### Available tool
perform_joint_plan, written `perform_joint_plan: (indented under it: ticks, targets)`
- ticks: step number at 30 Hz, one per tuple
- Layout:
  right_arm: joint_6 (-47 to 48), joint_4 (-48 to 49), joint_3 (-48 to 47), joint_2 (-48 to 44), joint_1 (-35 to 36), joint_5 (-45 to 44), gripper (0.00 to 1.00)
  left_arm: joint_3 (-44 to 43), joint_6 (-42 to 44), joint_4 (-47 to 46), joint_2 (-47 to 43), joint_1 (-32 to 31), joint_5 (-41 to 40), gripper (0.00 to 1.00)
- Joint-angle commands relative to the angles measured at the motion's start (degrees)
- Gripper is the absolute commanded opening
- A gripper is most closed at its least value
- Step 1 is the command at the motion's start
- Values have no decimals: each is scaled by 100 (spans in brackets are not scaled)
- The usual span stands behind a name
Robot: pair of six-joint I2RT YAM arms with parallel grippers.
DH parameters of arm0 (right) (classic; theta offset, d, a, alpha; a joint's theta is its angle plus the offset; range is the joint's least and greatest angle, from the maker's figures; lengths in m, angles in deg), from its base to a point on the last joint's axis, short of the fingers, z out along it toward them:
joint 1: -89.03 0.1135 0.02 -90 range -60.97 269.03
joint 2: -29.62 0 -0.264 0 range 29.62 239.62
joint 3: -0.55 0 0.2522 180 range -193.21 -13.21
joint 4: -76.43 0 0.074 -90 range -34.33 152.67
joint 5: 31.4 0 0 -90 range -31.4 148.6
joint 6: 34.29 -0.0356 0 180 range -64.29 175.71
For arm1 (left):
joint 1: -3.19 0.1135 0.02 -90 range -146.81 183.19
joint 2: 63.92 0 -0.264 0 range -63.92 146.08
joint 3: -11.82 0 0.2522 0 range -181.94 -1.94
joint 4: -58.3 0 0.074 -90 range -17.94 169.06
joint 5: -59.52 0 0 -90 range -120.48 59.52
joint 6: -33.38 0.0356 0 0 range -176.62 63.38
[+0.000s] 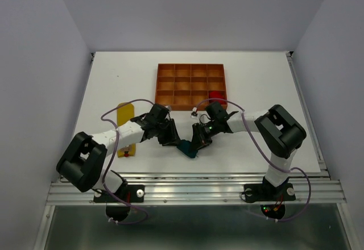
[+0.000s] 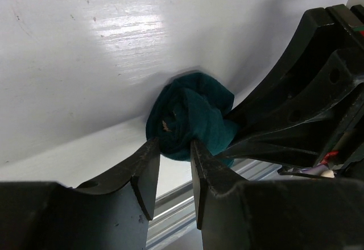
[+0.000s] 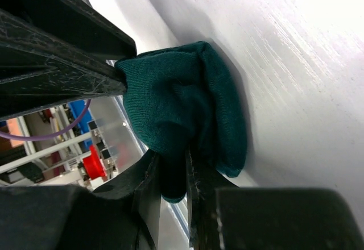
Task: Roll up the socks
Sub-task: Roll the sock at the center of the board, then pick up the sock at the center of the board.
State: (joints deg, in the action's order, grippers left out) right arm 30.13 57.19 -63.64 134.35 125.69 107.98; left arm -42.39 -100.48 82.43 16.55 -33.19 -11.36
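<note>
On the smooth white table (image 1: 256, 91), the yellow sock (image 1: 124, 113) lay flat at the left, a long soft strip partly tucked under the left arm. Next to it toward the middle, the left gripper (image 2: 172, 162) had its hard black fingers drawn narrow, still a little open at the near edge of the teal sock (image 2: 193, 116). That sock sat near the front edge of the table, bunched into a rounded, knitted bundle with thick folds curling over one another. The right gripper (image 3: 170, 182) met it from the other side, its fingers closed tight with a fold of the ribbed fabric squeezed between them. Farther back and to the right, the red sock (image 1: 216, 95) sat as a small lump in a right-hand compartment of the orange-brown gridded tray (image 1: 191, 65).
</note>
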Motion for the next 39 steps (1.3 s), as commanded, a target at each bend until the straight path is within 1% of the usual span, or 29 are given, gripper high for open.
perform_joint_plan:
  ticks: [1, 8, 19, 26, 31, 34, 39]
  targets:
    - [18, -15, -45, 276, -116, -114, 12, -77, 202, -167, 101, -80, 154, 38]
    - [10, -6, -124, 548, -273, -96, 13, -113, 185, -281, 285, -88, 251, 38]
    - [-78, -15, -124, 733, -379, -96, 13, -192, 228, -97, -145, -88, -74, 40]
    - [-96, -32, -124, 777, -432, -69, 13, -157, 386, -237, -233, -176, -4, 41]
    - [-78, -41, -160, 786, -432, -105, 13, -262, 641, -193, 21, -308, -39, 42]
    - [-79, -33, -160, 804, -432, -70, 14, -332, 668, -219, 232, -501, -101, 42]
    - [-26, -41, -142, 821, -432, -61, 17, -499, 642, -237, 645, -572, -162, 41]
